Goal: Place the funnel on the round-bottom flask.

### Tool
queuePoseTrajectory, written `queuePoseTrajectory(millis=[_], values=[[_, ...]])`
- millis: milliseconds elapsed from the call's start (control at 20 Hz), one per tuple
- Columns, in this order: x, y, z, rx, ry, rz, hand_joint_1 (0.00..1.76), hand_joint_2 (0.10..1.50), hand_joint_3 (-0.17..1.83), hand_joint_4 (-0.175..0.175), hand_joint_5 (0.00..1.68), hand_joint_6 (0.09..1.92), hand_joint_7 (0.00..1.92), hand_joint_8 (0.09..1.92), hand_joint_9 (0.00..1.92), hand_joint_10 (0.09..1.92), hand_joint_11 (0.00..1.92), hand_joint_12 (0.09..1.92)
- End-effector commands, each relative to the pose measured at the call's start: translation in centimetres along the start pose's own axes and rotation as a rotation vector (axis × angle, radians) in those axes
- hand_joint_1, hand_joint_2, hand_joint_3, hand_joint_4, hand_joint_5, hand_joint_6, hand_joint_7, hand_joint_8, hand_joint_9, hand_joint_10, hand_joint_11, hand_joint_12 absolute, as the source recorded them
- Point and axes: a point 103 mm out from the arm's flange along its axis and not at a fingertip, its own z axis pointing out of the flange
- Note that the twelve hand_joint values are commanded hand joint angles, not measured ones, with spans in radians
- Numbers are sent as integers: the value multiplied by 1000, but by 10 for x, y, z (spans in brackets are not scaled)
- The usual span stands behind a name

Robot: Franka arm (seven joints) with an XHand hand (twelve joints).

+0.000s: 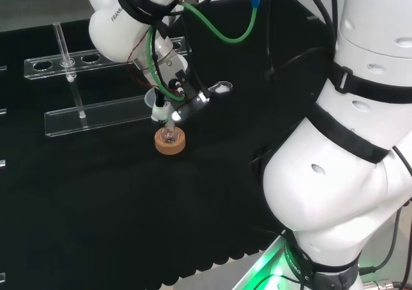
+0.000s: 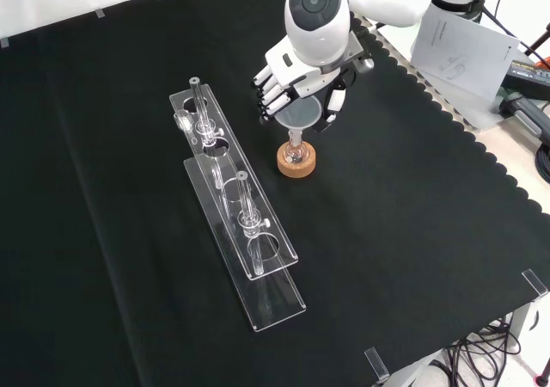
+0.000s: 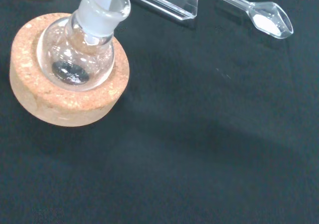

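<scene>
Look just above the middle of the front view: your funnel (image 2: 300, 116) stands upright, wide mouth up, its stem pointing straight down into the neck of the round-bottom flask (image 2: 296, 154). It is clear, cone-shaped and hard to see against the cloth. The hand (image 2: 288, 82) has its fingers (image 2: 268, 95) curled round the funnel's rim. The flask sits in a cork ring (image 3: 65, 109), a small clear scoop (image 3: 261, 17) lying well apart.

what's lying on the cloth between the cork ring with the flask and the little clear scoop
The end of the clear acrylic rack. In the wrist view it juts in between the cork ring holding the round-bottom flask and the clear scoop.
</scene>
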Motion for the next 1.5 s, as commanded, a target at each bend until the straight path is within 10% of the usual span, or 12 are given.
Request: queuePoseTrajectory(millis=[50,1500], values=[[1,0,0,14,-3,-6,655,692,488,-55,407,415,401,831,666,707,421,1320],[-14,-21,-37,-43,38,-43,545,664,361,-43,270,87,0,607,194,711,132,1413]])
